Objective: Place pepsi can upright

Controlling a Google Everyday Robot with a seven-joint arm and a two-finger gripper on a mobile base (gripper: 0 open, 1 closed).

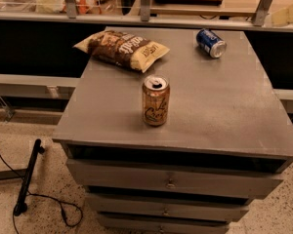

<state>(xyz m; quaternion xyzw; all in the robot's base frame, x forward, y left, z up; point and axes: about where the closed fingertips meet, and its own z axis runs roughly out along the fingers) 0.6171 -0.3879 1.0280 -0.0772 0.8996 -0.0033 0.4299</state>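
Observation:
The pepsi can [211,42] is blue with white markings and a silver end. It lies on its side at the far right of the grey cabinet top [219,111], with its end facing front-right. A pale part of my gripper [289,11] shows at the top right edge of the camera view, above and to the right of the can and well apart from it. Nothing is held in the part that shows.
A tan-gold can [156,100] with cursive script stands upright, opened, near the middle of the top. A brown chip bag [122,48] lies at the far left. Behind runs a glass rail with metal posts [145,3]. Drawers [171,182] are below, and a black cable [27,179] lies on the floor at left.

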